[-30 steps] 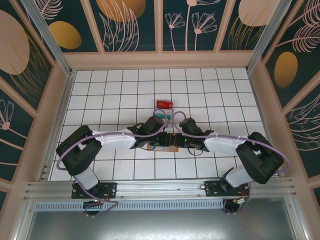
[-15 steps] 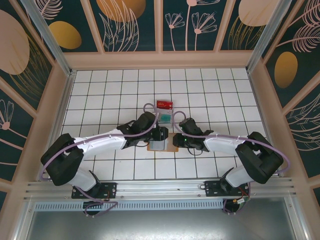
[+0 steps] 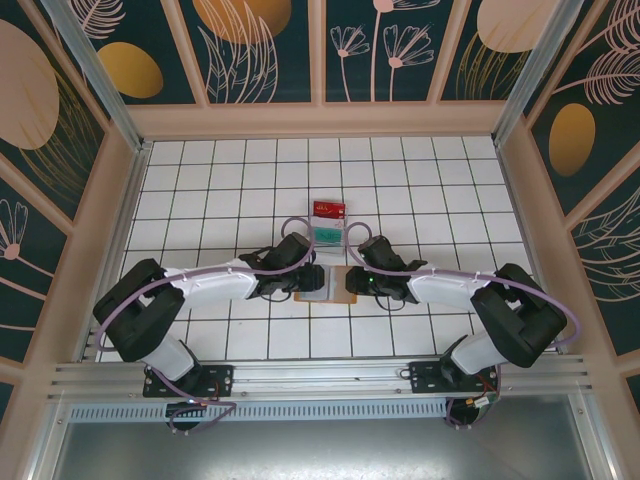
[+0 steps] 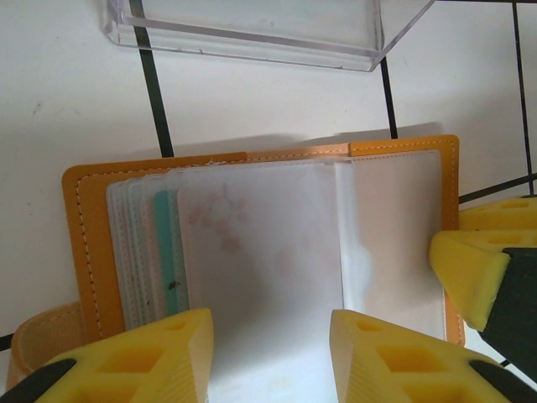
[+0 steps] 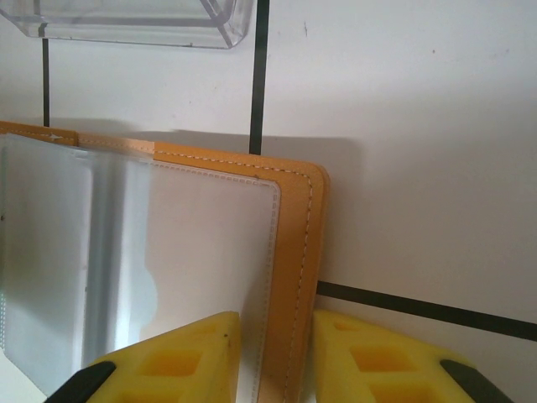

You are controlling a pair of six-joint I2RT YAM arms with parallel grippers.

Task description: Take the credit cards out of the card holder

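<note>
Orange-tan card holder (image 4: 277,252), frosted pale inside; red card (image 3: 327,209); teal card (image 3: 325,235); white black-gridded table (image 3: 200,180).

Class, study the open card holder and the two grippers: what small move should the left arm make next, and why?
Probably shift the left gripper over to the sleeve stack. Its jaws stand open over a blank-looking sleeve, a teal edge shows in that stack, and the right gripper straddles the right border of the card holder, seemingly steadying it.

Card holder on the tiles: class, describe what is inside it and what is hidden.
Inside the open card holder lie stacked frosted sleeves; a teal strip, perhaps a card's edge, shows through at left. Whether other sleeves hold cards is hidden by the cloudy plastic.
</note>
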